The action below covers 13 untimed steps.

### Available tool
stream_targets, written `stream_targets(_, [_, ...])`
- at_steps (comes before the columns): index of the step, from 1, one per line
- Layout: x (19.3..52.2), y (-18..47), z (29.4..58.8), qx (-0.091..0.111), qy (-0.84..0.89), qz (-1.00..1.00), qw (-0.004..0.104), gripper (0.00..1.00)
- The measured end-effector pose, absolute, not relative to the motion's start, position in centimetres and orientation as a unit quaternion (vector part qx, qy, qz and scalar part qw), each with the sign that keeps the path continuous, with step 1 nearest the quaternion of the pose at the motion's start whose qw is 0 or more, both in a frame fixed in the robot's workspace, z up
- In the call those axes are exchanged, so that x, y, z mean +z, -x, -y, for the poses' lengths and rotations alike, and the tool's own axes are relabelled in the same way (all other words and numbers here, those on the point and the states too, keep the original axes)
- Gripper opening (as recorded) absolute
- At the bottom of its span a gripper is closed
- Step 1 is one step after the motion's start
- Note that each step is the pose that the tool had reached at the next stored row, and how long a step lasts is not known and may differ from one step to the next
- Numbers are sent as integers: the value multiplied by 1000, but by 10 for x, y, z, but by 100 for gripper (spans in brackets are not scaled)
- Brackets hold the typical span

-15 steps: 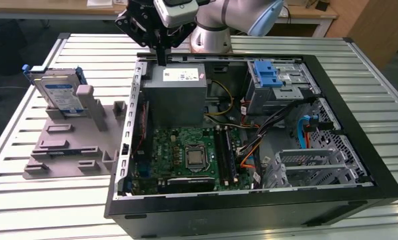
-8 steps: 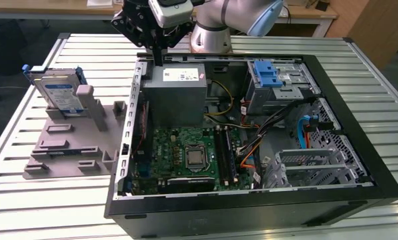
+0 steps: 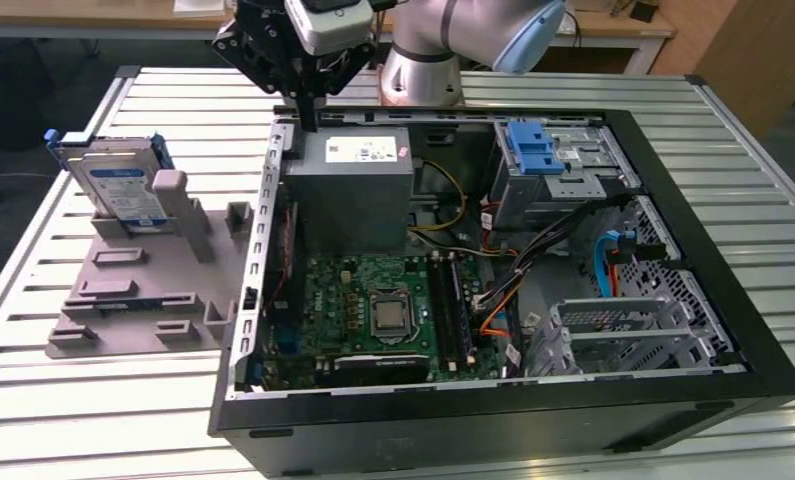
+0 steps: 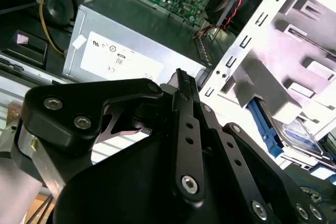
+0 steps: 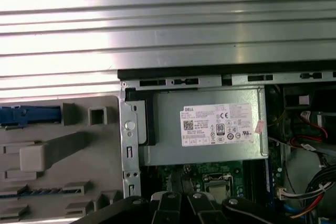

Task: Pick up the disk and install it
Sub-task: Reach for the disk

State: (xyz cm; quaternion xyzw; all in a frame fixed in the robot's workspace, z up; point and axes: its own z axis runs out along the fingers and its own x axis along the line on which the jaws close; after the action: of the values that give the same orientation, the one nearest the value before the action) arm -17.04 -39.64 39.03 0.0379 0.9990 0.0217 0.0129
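Fingertips of the gripper appear pressed together with nothing between them, though the exterior view shows them only as one thin dark tip, so I hold that loosely. It hangs just above the rim of the open computer case, beside the power supply.

The disk has not been picked up. It stands upright in a slot of the grey fixture on the table, outside the case, well apart from the gripper and towards the exterior view's left.

The risks, as I judge them: a low sideways move toward the disk could clip the case wall, which stands between the two. Closed fingers brought down on the disk would press on its top edge or tip it in its slot rather than straddle it.
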Motion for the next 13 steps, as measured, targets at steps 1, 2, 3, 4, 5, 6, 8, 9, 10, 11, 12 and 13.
stream_targets(1, [390,172,396,22,-38,-999,13,11])
stream_targets(2, [390,173,396,22,-38,-999,13,11])
stream_targets(3, [390,175,396,22,-38,-999,13,11])
stream_targets(4, [390,177,395,22,-38,-999,13,11])
stream_targets(5, [390,178,395,22,-38,-999,13,11])
stream_targets(6, [390,180,395,22,-38,-999,13,11])
stream_targets(8, [389,184,395,22,-38,-999,13,11])
stream_targets(9, [389,185,394,22,-38,-999,13,11])
stream_targets(10, [389,187,394,22,-38,-999,13,11])
stream_targets(11, [389,188,394,22,-38,-999,13,11])
stream_targets(12, [388,189,394,22,-38,-999,13,11])
stream_targets(13, [388,190,394,22,-38,-999,13,11])
